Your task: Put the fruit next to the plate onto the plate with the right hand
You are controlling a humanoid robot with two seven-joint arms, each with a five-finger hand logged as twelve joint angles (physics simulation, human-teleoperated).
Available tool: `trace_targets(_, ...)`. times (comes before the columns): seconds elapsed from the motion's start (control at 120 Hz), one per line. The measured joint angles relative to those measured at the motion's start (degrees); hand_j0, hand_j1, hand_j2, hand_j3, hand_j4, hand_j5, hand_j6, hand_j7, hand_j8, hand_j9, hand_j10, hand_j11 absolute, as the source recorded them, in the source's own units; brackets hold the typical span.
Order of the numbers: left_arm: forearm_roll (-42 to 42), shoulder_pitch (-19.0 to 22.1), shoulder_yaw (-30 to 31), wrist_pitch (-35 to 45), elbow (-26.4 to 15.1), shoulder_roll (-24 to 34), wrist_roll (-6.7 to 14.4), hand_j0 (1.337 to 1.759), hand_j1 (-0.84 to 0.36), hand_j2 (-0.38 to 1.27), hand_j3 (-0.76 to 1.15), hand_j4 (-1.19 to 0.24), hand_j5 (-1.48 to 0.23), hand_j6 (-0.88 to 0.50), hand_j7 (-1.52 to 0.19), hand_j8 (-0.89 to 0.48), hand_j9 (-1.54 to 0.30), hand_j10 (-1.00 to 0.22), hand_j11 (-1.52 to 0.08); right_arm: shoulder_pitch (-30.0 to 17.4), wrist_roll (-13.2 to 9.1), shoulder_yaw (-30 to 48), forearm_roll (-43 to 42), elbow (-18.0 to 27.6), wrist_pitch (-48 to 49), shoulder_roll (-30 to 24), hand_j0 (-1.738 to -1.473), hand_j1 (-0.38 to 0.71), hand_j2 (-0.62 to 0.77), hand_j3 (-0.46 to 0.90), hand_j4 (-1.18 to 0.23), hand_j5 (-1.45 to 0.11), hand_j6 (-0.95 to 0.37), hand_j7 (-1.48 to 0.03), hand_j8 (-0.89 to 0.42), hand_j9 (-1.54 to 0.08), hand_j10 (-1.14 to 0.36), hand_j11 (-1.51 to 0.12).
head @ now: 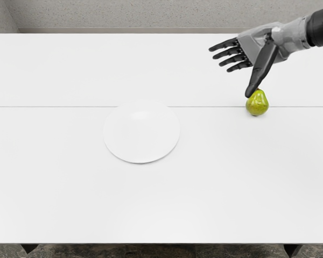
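Above the table's far right side, the right hand (254,51) hangs wide open and holds nothing, its four fingers (226,54) spread toward the left and its thumb (261,70) pointing down. The thumb tip sits at the top of the green pear (257,103); actual contact cannot be told. The pear stands upright on the white table (70,188), well apart from the white plate (141,131) to its left.
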Motion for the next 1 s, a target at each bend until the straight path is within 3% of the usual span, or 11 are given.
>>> trace_targets(0.158, 0.0, 0.0, 0.0, 0.0, 0.0, 0.0, 0.0, 1.658, 0.35, 0.0, 0.0, 0.0, 0.0, 0.0, 0.0, 0.0, 0.0, 0.0, 0.0, 0.5, 0.0, 0.1, -0.5, 0.0, 0.0, -0.6, -1.658, -0.35, 0.0, 0.0, 0.0, 0.0, 0.0, 0.0, 0.0, 0.0, 0.0, 0.0)
trace_targets(0.283, 0.0, 0.0, 0.0, 0.0, 0.0, 0.0, 0.0, 1.658, 0.35, 0.0, 0.0, 0.0, 0.0, 0.0, 0.0, 0.0, 0.0, 0.0, 0.0, 4.0, 0.0, -1.2, -5.5, -0.6, -2.2, -0.2, -1.658, -0.35, 0.0, 0.0, 0.0, 0.0, 0.0, 0.0, 0.0, 0.0, 0.0, 0.0)
trace_targets(0.392, 0.0, 0.0, 0.0, 0.0, 0.0, 0.0, 0.0, 1.658, 0.35, 0.0, 0.0, 0.0, 0.0, 0.0, 0.0, 0.0, 0.0, 0.0, 0.0, 9.7, 0.0, -11.4, -12.7, -2.0, -13.2, 5.3, -1.658, -0.35, 0.0, 0.0, 0.0, 0.0, 0.0, 0.0, 0.0, 0.0, 0.0, 0.0)
trace_targets(0.483, 0.0, 0.0, 0.0, 0.0, 0.0, 0.0, 0.0, 1.658, 0.35, 0.0, 0.0, 0.0, 0.0, 0.0, 0.0, 0.0, 0.0, 0.0, 0.0, 11.5, 0.0, -18.8, -15.9, -3.4, -22.9, 9.8, -1.658, -0.35, 0.0, 0.0, 0.0, 0.0, 0.0, 0.0, 0.0, 0.0, 0.0, 0.0)
trace_targets(0.617, 0.0, 0.0, 0.0, 0.0, 0.0, 0.0, 0.0, 1.658, 0.35, 0.0, 0.0, 0.0, 0.0, 0.0, 0.0, 0.0, 0.0, 0.0, 0.0, 7.8, 0.0, -22.8, -18.6, -5.2, -31.8, 12.3, -1.658, -0.35, 0.0, 0.0, 0.0, 0.0, 0.0, 0.0, 0.0, 0.0, 0.0, 0.0)
trace_targets(0.775, 0.0, 0.0, 0.0, 0.0, 0.0, 0.0, 0.0, 1.658, 0.35, 0.0, 0.0, 0.0, 0.0, 0.0, 0.0, 0.0, 0.0, 0.0, 0.0, 0.1, 0.0, -21.8, -20.7, -9.6, -38.1, 15.5, -1.658, -0.35, 0.0, 0.0, 0.0, 0.0, 0.0, 0.0, 0.0, 0.0, 0.0, 0.0)
trace_targets(1.0, 0.0, -0.1, 0.0, 0.0, 0.0, 0.0, 0.0, 1.658, 0.35, 0.0, 0.0, 0.0, 0.0, 0.0, 0.0, 0.0, 0.0, 0.0, 0.0, -9.0, 0.0, -15.8, -21.5, -21.0, -40.3, 21.1, -1.658, -0.35, 0.0, 0.0, 0.0, 0.0, 0.0, 0.0, 0.0, 0.0, 0.0, 0.0)
